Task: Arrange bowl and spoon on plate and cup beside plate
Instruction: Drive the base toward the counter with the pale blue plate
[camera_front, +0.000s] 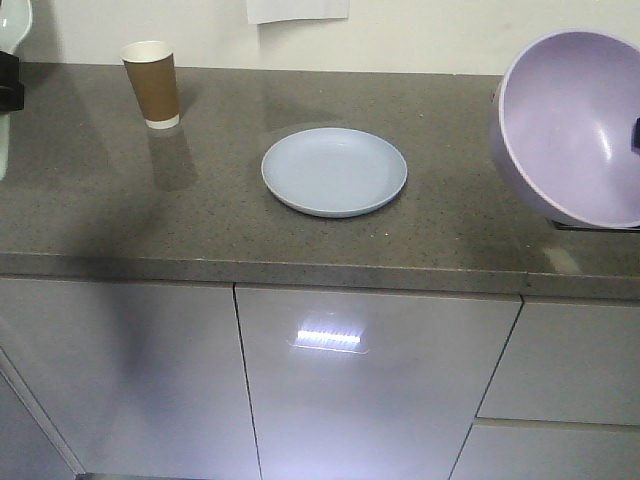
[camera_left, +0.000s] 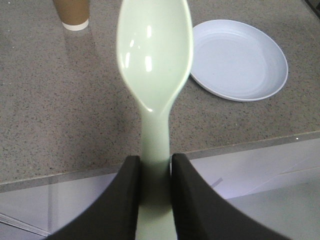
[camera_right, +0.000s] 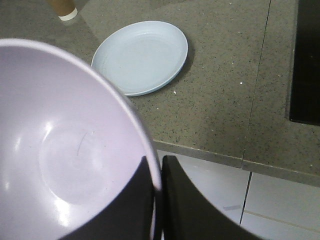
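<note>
The pale blue plate (camera_front: 334, 171) lies on the grey counter, also seen as plate (camera_left: 239, 59) and plate (camera_right: 140, 56). A brown paper cup (camera_front: 152, 84) stands upright at the back left. My left gripper (camera_left: 155, 162) is shut on the handle of the mint-white spoon (camera_left: 154, 55), held above the counter's front edge, scoop pointing away. My right gripper (camera_right: 156, 167) is shut on the rim of the lavender bowl (camera_right: 60, 145), one finger inside, one outside. The bowl (camera_front: 578, 125) hangs tilted in the air at the right, well right of the plate.
The counter's front edge (camera_front: 300, 270) runs above glossy cabinet doors (camera_front: 360, 380). A dark recessed panel (camera_right: 305, 60) sits at the counter's right. A white paper (camera_front: 298, 10) hangs on the back wall.
</note>
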